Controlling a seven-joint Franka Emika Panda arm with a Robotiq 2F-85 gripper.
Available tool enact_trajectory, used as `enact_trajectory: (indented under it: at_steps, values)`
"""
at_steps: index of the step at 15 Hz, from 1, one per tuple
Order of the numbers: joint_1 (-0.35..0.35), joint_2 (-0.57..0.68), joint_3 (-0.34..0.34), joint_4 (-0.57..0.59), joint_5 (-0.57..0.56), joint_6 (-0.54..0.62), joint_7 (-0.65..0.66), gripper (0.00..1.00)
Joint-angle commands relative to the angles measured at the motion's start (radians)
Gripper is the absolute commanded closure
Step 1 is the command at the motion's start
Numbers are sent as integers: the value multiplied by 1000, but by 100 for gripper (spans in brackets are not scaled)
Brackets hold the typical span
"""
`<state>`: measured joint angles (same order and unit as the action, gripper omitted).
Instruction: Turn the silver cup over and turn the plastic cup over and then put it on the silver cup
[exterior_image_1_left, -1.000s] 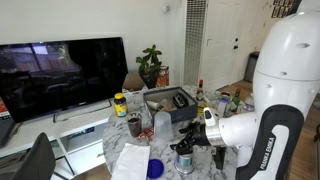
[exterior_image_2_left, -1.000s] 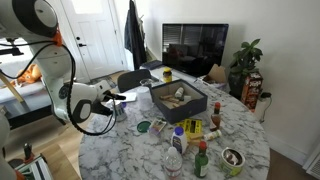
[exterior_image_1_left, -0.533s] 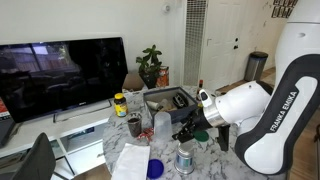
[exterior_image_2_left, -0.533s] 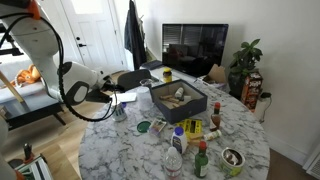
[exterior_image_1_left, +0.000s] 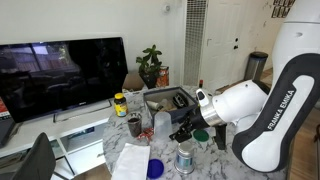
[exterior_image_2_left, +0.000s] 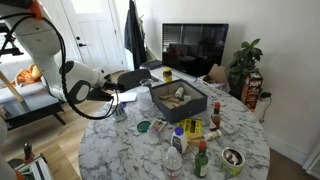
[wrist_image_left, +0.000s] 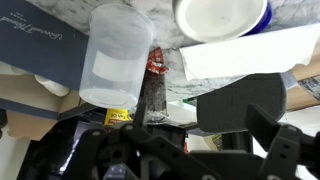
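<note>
The arm (exterior_image_1_left: 262, 110) bends in from behind the pincer, its thick white forearm sloping down to the wrist. The gripper (exterior_image_1_left: 184, 129) sits below and ahead of that wrist, aimed downward at a slant. In the wrist view its 2 dark fingers (wrist_image_left: 240, 105) stand wide apart, 1 on each side of the pincer's middle. In an exterior view the gripper (exterior_image_2_left: 114, 97) juts out from the curved forearm.
</note>
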<state>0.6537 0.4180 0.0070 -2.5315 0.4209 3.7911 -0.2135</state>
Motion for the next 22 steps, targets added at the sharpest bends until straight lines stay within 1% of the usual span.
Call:
enact_trajectory:
  at_steps: [1,3,5,7,8,9,10,11,12,13,15,17,19,22]
  values:
    - [-51,-83,5,41,-49,-191,-43,0]
    - [-44,-97,-34,103,-38,-338,-69,0]
    - [-58,-100,-60,174,-34,-507,-79,0]
    - [-38,-87,-131,259,-39,-649,-87,0]
    - [-10,-74,-186,291,-56,-703,-79,0]
    - [-7,-66,-215,326,-82,-766,-67,0]
    - [14,-50,-265,361,-120,-818,-41,0]
    - [1,-36,-266,394,-133,-870,-35,0]
    - [-130,-39,-157,414,-280,-910,68,0]
    - [-157,-28,-131,442,-301,-949,74,0]
    - [-231,-5,-50,484,-343,-979,112,0]
    - [-276,21,2,517,-374,-1022,133,0]
    - [-308,44,36,541,-395,-1053,143,0]
    - [-322,68,37,562,-451,-1082,167,0]
